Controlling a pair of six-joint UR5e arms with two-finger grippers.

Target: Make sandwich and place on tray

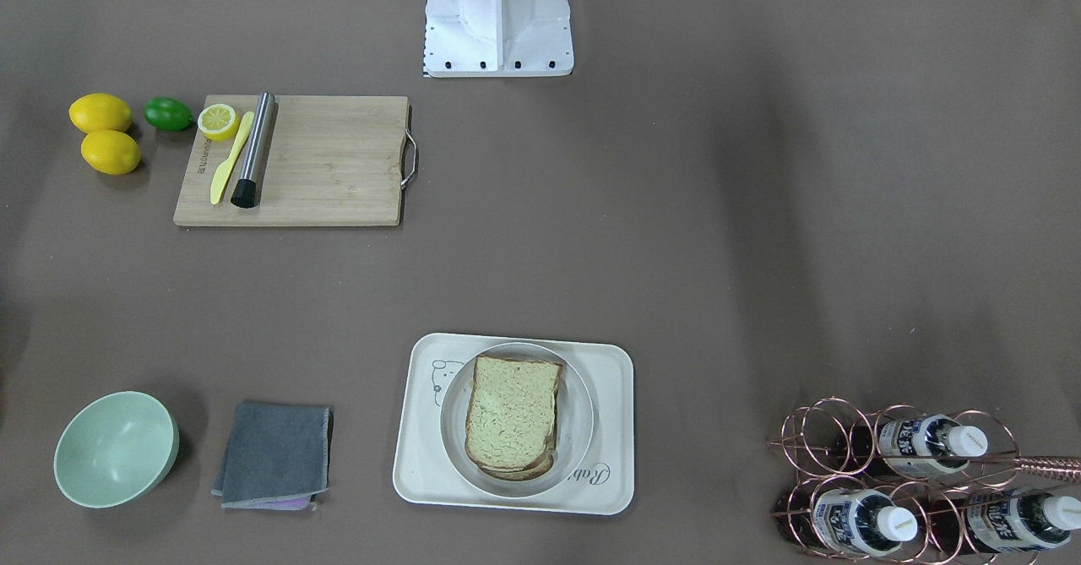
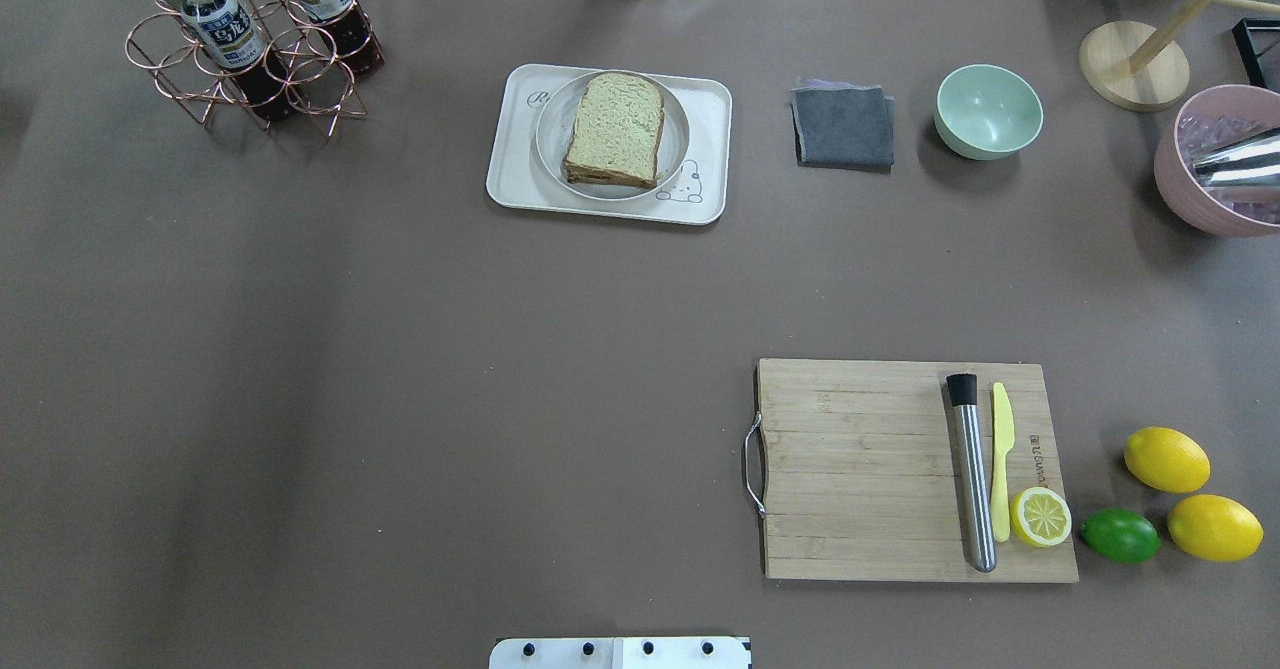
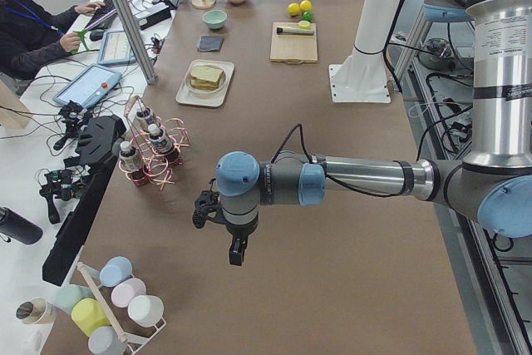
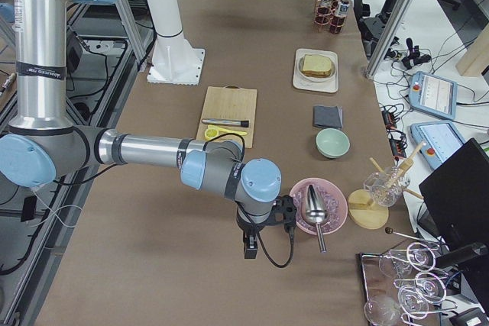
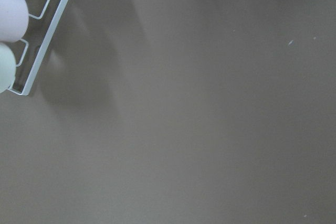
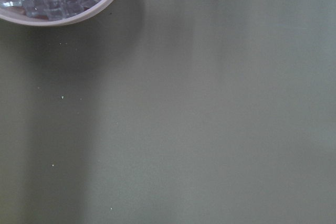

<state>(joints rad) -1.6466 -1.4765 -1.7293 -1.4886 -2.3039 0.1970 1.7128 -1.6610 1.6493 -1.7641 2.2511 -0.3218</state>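
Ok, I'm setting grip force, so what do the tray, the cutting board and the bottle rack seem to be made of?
The tray looks like matte cream plastic or melamine: smooth, rounded corners, printed drawing. The cutting board looks like bamboo or wood: pale glued strips, with a metal handle. The bottle rack looks like copper-coloured metal wire: thin, shiny rings.

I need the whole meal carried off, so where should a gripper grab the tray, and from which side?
Probably the raised rim at a short end of the tray, coming down from above with one finger inside. The plate holding the sandwich nearly reaches both long edges, so only the ends leave bare floor.
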